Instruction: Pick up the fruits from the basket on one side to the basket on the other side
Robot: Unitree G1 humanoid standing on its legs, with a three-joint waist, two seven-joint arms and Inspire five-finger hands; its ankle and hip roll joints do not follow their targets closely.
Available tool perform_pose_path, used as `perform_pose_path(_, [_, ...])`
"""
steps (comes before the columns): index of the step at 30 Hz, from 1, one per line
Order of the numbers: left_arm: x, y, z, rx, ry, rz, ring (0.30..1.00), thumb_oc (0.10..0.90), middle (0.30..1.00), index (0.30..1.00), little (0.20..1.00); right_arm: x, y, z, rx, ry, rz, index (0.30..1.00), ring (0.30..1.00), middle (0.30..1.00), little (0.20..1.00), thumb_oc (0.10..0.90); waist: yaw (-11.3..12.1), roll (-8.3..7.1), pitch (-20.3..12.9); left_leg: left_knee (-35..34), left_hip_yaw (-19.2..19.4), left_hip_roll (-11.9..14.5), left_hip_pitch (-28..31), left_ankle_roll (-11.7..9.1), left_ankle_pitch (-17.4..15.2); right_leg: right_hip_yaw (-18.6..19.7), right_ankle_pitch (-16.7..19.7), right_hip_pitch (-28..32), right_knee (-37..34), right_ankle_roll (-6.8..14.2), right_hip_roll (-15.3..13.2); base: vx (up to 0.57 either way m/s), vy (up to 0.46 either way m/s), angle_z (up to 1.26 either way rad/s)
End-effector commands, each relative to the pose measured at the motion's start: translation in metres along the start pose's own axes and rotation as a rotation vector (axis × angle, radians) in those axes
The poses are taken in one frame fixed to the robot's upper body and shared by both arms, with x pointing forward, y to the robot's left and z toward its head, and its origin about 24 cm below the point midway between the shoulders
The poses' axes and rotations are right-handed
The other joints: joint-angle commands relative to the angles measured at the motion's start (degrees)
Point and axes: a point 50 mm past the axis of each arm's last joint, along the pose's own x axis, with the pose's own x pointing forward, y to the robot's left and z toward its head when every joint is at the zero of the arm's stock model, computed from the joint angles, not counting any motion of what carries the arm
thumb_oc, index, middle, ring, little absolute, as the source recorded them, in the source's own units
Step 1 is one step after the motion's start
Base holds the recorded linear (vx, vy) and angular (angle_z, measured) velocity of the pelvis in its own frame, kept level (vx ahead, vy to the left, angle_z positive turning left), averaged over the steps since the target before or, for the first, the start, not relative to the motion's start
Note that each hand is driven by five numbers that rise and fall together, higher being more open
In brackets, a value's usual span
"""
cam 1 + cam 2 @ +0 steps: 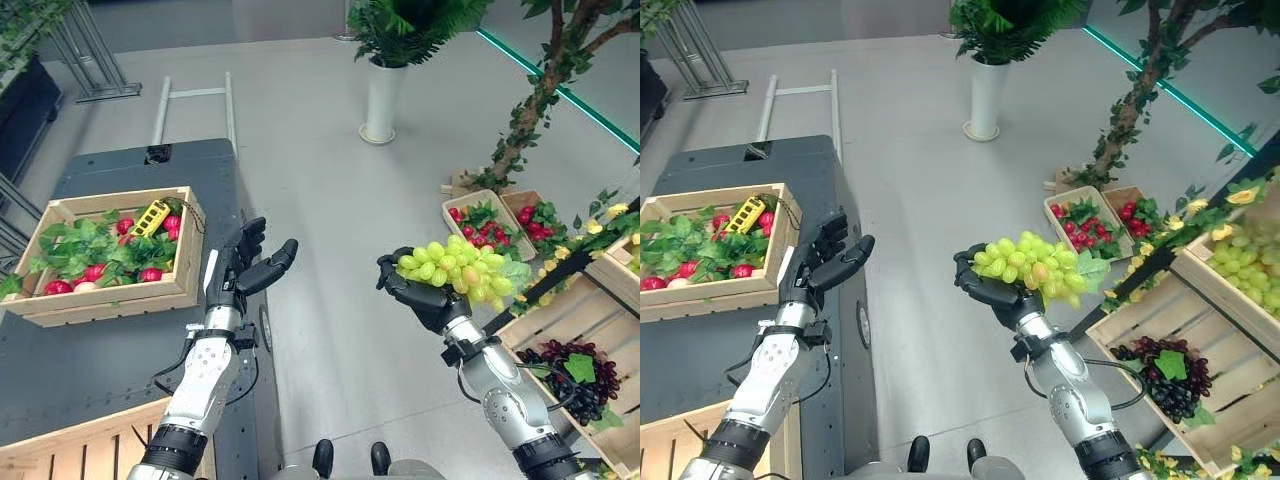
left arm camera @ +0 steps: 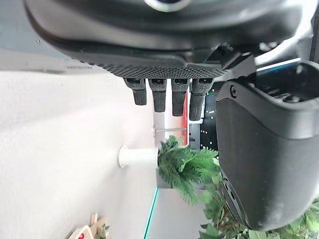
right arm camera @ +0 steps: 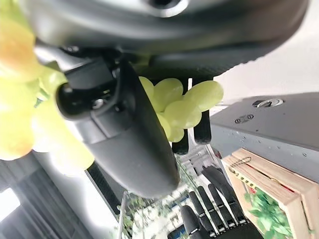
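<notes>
Right hand [image 1: 425, 295], raised over the grey floor [image 1: 330, 230] between the two sides of the scene, with fingers and thumb curled round a bunch of green grapes [image 1: 462, 266] whose berries spill past the hand toward the robot's right. Left hand [image 1: 243, 265], released with fingers straight and holding nothing, hovers at the edge of the dark bench [image 1: 110, 370], just beside a wooden crate [image 1: 110, 297] of green leaves and red fruit. Wooden crates on the robot's right hold dark purple grapes [image 1: 575, 375] and further red fruit [image 1: 490, 228].
</notes>
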Motion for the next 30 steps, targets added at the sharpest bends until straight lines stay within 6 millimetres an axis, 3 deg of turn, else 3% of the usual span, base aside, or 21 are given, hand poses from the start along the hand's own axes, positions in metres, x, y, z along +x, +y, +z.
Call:
perform_pose_path(1, [0.019, 0.000, 0.054, -0.038, -0.272, 0.058, 0.900, 0.800, 0.900, 0.900, 0.900, 0.011, 0.033, 0.063, 0.003, -0.307, 0.222, 0.300, 0.300, 0.300, 0.300, 0.400, -0.3, 0.99, -4.8, 0.1, 3.1, -0.5, 1.7, -0.2, -7.9, -5.9, 1.2, -2.3, 4.4, 0.5, -0.2, -0.15, -0.014, -0.56])
perform_pose_path(2, [0.014, 0.012, 0.053, -0.027, -0.278, 0.131, 0.900, 0.800, 0.900, 0.900, 0.900, 0.016, 0.040, 0.062, 0.024, -0.292, 0.292, 0.300, 0.300, 0.300, 0.300, 0.400, 1.5, 1.26, -4.2, 0.1, 7.4, 0.6, 1.8, -0.4, -8.0, -13.9, 1.4, -3.5, 9.8, 1.1, -2.7, -0.17, -0.014, -0.97])
perform_pose_path(3, [0.013, 0.019, 0.054, -0.022, -0.286, 0.145, 0.900, 0.800, 0.900, 0.900, 0.900, 0.018, 0.043, 0.061, 0.027, -0.292, 0.315, 0.300, 0.300, 0.300, 0.300, 0.400, 2.3, 1.73, -4.1, 0.1, 9.2, 1.3, 1.6, -0.2, -7.7, -16.3, 0.5, -3.9, 14.2, 0.7, -4.0, -0.17, -0.013, -1.33])
perform_pose_path(4, [0.013, 0.021, 0.054, -0.021, -0.286, 0.147, 0.900, 0.800, 0.900, 0.900, 0.900, 0.018, 0.044, 0.061, 0.028, -0.291, 0.319, 0.300, 0.300, 0.300, 0.300, 0.400, 2.5, 1.71, -4.0, 0.1, 9.4, 1.3, 1.6, -0.1, -7.7, -16.3, 0.2, -4.1, 15.5, 0.7, -4.2, -0.11, -0.009, -1.52])
perform_pose_path(5, [0.012, 0.026, 0.054, -0.021, -0.285, 0.150, 0.900, 0.800, 0.900, 0.900, 0.900, 0.019, 0.046, 0.058, 0.031, -0.288, 0.329, 0.300, 0.300, 0.300, 0.300, 0.400, 3.1, 1.87, -4.1, 0.2, 10.2, 1.2, 1.1, 0.2, -7.2, -16.7, -0.3, -4.3, 21.3, 0.3, -4.8, -0.09, -0.042, -1.23])
perform_pose_path(7, [0.011, 0.030, 0.052, -0.020, -0.278, 0.156, 0.900, 0.800, 0.900, 0.900, 0.900, 0.019, 0.047, 0.053, 0.037, -0.278, 0.339, 0.300, 0.300, 0.300, 0.300, 0.400, 3.6, 1.73, -4.2, 1.1, 11.0, 1.2, 0.2, 0.2, -7.0, -17.2, -1.0, -3.6, 23.5, -0.1, -5.5, -0.06, -0.079, -0.73])
perform_pose_path(9, [0.008, 0.036, 0.048, -0.022, -0.267, 0.193, 0.900, 0.800, 0.900, 0.900, 0.900, 0.018, 0.053, 0.044, 0.048, -0.246, 0.374, 0.300, 0.300, 0.300, 0.300, 0.400, 4.8, 1.24, -4.7, 2.2, 12.7, 1.5, -0.8, -0.4, -7.1, -20.2, -0.8, 0.6, 19.2, -0.3, -7.8, 0.03, -0.148, -0.49])
perform_pose_path(10, [0.004, 0.042, 0.046, -0.020, -0.264, 0.233, 0.900, 0.800, 0.900, 0.900, 0.900, 0.018, 0.059, 0.035, 0.058, -0.213, 0.405, 0.300, 0.300, 0.300, 0.300, 0.400, 6.4, 0.80, -5.2, 2.4, 15.3, 2.2, -0.5, -1.9, -7.8, -24.7, -0.8, 5.9, 10.9, 0.3, -10.3, 0.05, -0.177, -0.72])
perform_pose_path(12, [0.002, 0.046, 0.046, -0.021, -0.263, 0.255, 0.900, 0.800, 0.900, 0.900, 0.900, 0.021, 0.063, 0.030, 0.064, -0.195, 0.411, 0.300, 0.300, 0.300, 0.300, 0.400, 7.3, 0.75, -5.1, 2.5, 18.2, 3.0, -0.6, -2.9, -7.9, -27.6, -0.8, 8.3, 6.5, 0.9, -10.7, 0.00, -0.203, -1.17])
perform_pose_path(13, [0.001, 0.052, 0.046, -0.045, -0.252, 0.290, 0.900, 0.800, 0.900, 0.900, 0.900, 0.029, 0.068, 0.027, 0.076, -0.169, 0.403, 0.300, 0.300, 0.300, 0.300, 0.400, 8.4, 0.53, -5.4, 2.2, 22.0, 4.4, -0.8, -4.4, -7.3, -30.5, -0.7, 11.0, -1.1, 1.7, -9.8, -0.04, -0.212, -1.42])
perform_pose_path(18, [0.007, 0.037, 0.049, -0.062, -0.251, 0.233, 0.900, 0.800, 0.900, 0.900, 0.900, 0.031, 0.065, 0.031, 0.065, -0.174, 0.367, 0.300, 0.300, 0.300, 0.300, 0.400, 7.3, 0.13, -5.5, 1.6, 22.1, 5.8, -0.7, -5.1, -6.1, -28.8, -1.4, 10.3, -2.0, 1.6, -8.5, 0.01, -0.144, -0.71])
perform_pose_path(20, [0.009, 0.026, 0.048, -0.052, -0.242, 0.211, 0.900, 0.800, 0.900, 0.900, 0.900, 0.025, 0.055, 0.031, 0.060, -0.180, 0.329, 0.300, 0.300, 0.300, 0.300, 0.400, 6.3, -0.11, -5.7, 0.9, 21.2, 6.4, -0.2, -5.4, -5.7, -28.1, -2.0, 10.0, -1.8, 1.4, -7.9, 0.05, -0.152, -0.22])
perform_pose_path(30, [0.003, 0.030, 0.041, -0.056, -0.215, 0.217, 0.900, 0.800, 0.900, 0.900, 0.900, 0.007, 0.040, 0.028, 0.030, -0.176, 0.267, 0.300, 0.300, 0.300, 0.300, 0.400, 3.2, 0.27, -5.8, 0.1, 20.8, 7.3, 1.4, -6.0, -5.6, -26.0, -1.8, 7.7, -2.3, 0.4, -6.2, 0.00, -0.097, -0.03])
